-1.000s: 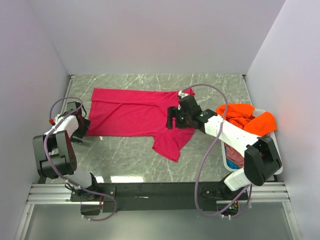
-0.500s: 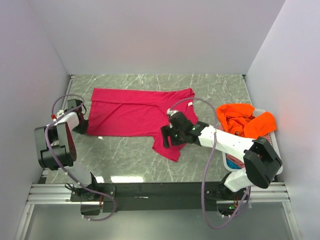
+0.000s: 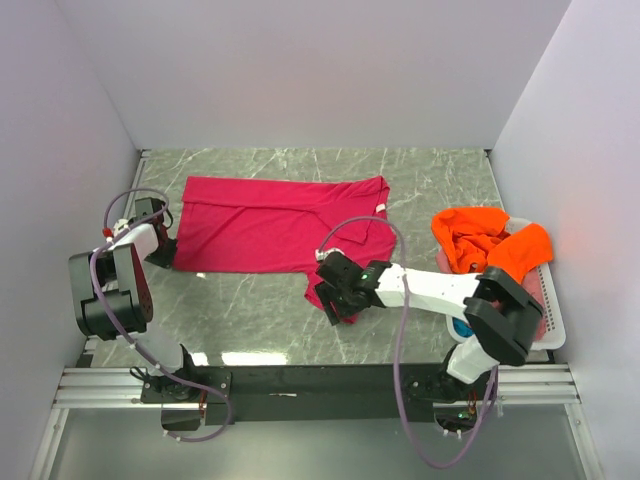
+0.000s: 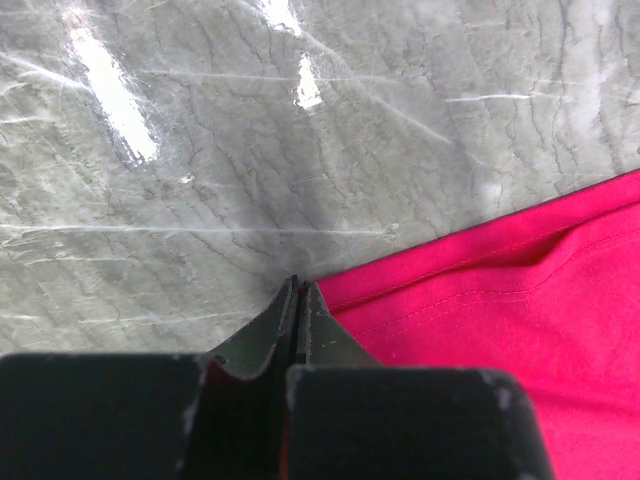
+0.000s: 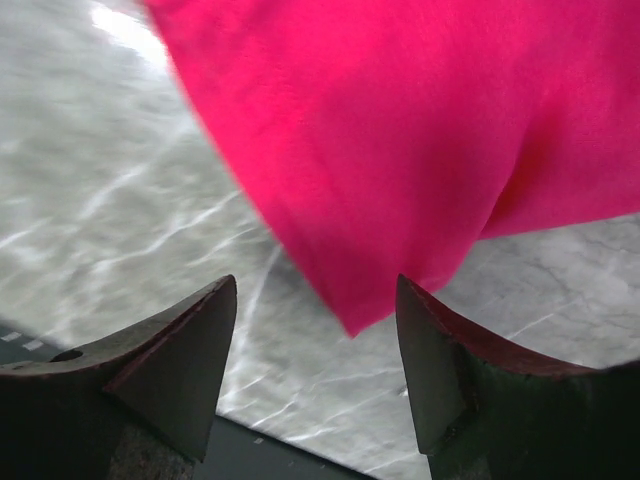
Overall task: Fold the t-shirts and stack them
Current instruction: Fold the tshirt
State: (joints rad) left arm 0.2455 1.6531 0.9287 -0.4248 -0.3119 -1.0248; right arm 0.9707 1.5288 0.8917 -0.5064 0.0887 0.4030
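Note:
A crimson-magenta t-shirt (image 3: 260, 225) lies spread flat on the marble table, one sleeve pointing toward the near edge. My left gripper (image 3: 168, 256) sits low at the shirt's near left corner. In the left wrist view its jaws (image 4: 298, 290) are pressed together, the hem (image 4: 520, 300) meets their tips, and a sliver of red shows between the fingers. My right gripper (image 3: 338, 292) hovers over the near sleeve. In the right wrist view it (image 5: 315, 335) stands open, with the sleeve's tip (image 5: 350, 320) between the fingers and untouched. An orange t-shirt (image 3: 490, 240) lies heaped at the right.
A white basket (image 3: 550, 318) stands at the right edge under the orange shirt, with a bit of blue cloth (image 3: 461, 328) showing low inside. White walls close in the left, back and right. A black rail (image 3: 320, 380) runs along the near edge.
The left gripper has closed at the shirt's left corner. The right arm has swung from the collar area toward the near edge, down to the sleeve tip, its jaws narrowing a little.

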